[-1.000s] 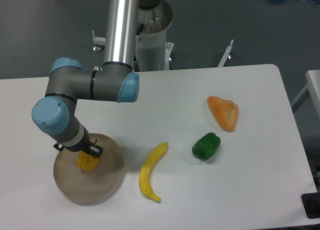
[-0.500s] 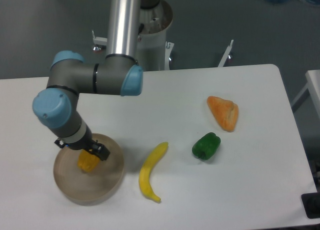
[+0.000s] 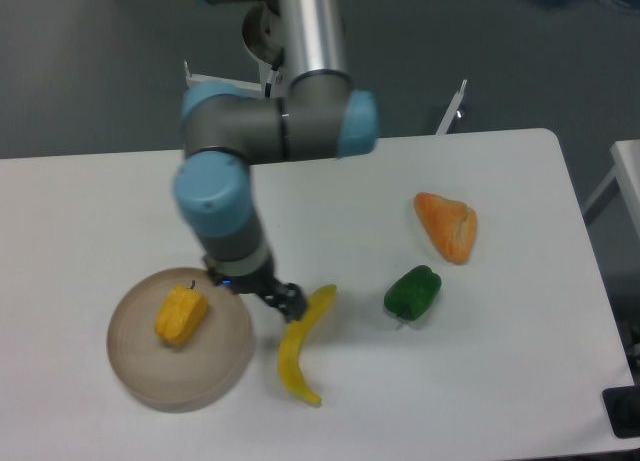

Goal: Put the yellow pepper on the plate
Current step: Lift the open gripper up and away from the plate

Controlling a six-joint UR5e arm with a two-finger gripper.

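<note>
1. Tan plate (image 3: 140,381) carries the yellow pepper (image 3: 181,315) at its centre, slightly toward 12 o'clock.
2. The pepper looks light, stiff and smooth-skinned; take it across its lobed sides.
3. End effector (image 3: 288,303) hangs at the plate's 3 o'clock, clear of the pepper; its jaws' spacing cannot be told.

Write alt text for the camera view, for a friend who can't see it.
A yellow pepper lies on a round tan plate at the left of a white table, while a robot arm's gripper hangs just right of the plate, above a banana-shaped item. Farther right lie a green pepper and an orange pepper.
</note>
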